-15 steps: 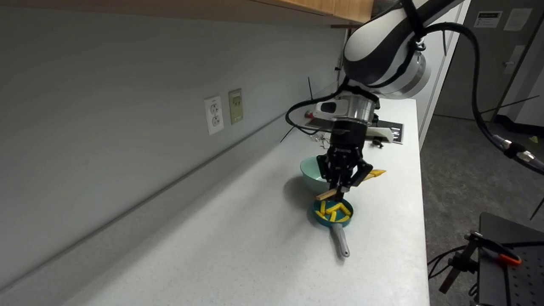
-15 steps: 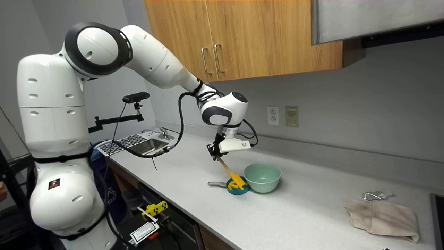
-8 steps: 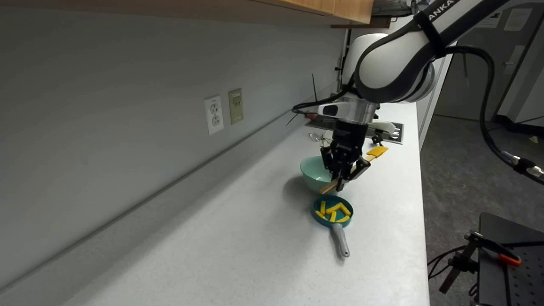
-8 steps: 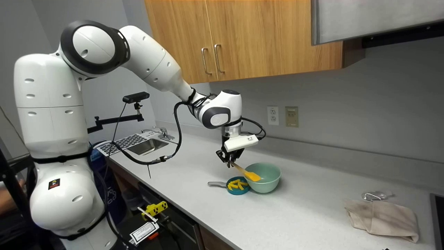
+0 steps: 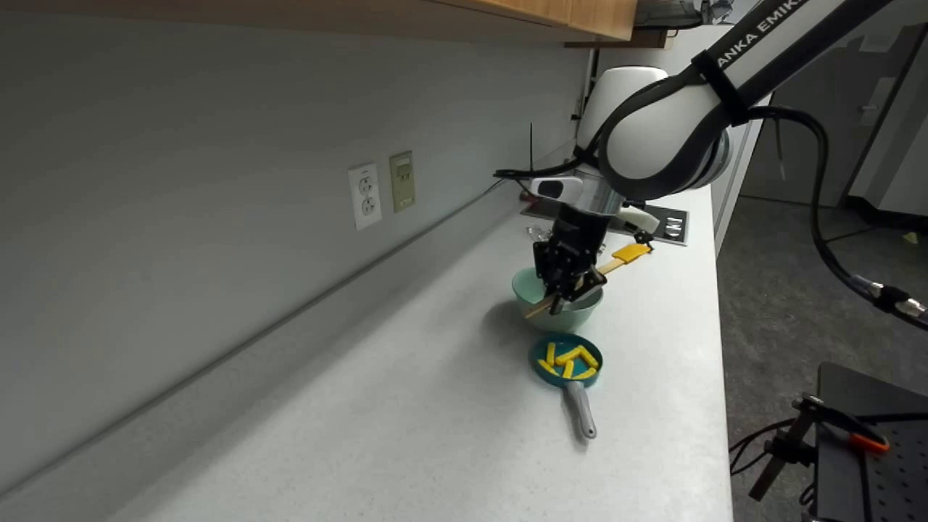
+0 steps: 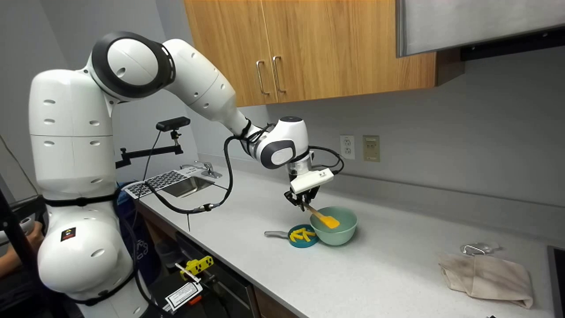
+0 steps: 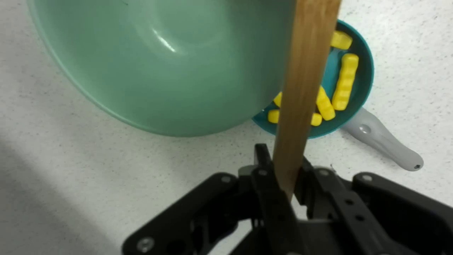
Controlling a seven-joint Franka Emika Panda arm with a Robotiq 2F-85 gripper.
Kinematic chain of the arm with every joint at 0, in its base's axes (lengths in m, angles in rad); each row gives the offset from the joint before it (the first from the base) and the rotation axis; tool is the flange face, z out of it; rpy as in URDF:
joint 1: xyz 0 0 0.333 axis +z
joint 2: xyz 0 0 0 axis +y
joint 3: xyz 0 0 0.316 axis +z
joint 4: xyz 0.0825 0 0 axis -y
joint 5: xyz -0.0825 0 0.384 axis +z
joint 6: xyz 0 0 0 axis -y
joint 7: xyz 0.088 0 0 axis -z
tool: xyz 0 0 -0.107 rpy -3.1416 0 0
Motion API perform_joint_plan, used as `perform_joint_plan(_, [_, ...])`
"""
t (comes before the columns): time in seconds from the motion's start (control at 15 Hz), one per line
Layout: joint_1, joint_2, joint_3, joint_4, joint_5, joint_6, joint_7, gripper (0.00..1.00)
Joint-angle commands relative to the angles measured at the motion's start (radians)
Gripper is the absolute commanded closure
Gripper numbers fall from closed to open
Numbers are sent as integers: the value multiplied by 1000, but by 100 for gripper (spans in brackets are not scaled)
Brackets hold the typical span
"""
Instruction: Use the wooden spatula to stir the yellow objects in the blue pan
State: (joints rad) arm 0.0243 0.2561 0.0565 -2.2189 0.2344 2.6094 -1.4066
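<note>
My gripper [image 5: 565,299] is shut on the wooden spatula's tan handle [image 7: 300,88], held raised beside and partly over the teal bowl's near rim. It also shows in an exterior view [image 6: 303,205] and in the wrist view [image 7: 283,161]. The spatula's yellow-orange head [image 5: 632,252] points away from the pan and up off the counter; it is out of the wrist view. The blue pan [image 7: 364,71] rests on the counter with its grey handle outward. Yellow objects [image 5: 569,356] lie in it, partly hidden behind the spatula in the wrist view.
The teal bowl [image 6: 337,239] stands close beside the pan. A folded beige cloth [image 6: 490,278] lies along the counter. The back wall [image 6: 485,145] has outlets, and a wooden cabinet [image 6: 326,48] hangs above. A sink [image 6: 187,186] is at the far end.
My gripper has moved away from the pan toward the bowl with the spatula. The spatula's head has lifted higher. The pan, yellow objects and bowl look unmoved.
</note>
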Motion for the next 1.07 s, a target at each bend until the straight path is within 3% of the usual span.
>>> perform_joint_plan(0.0, [-38,24,47,35,8,25,18,96])
perform_joint_plan(0.27, [-68,47,84,75,41,8,-14,96])
perform_joint_plan(0.6, [-143,81,153,154,160,-77,-144,96])
perform_joint_plan(1.0, [-163,117,120,207,136,-204,-225,96])
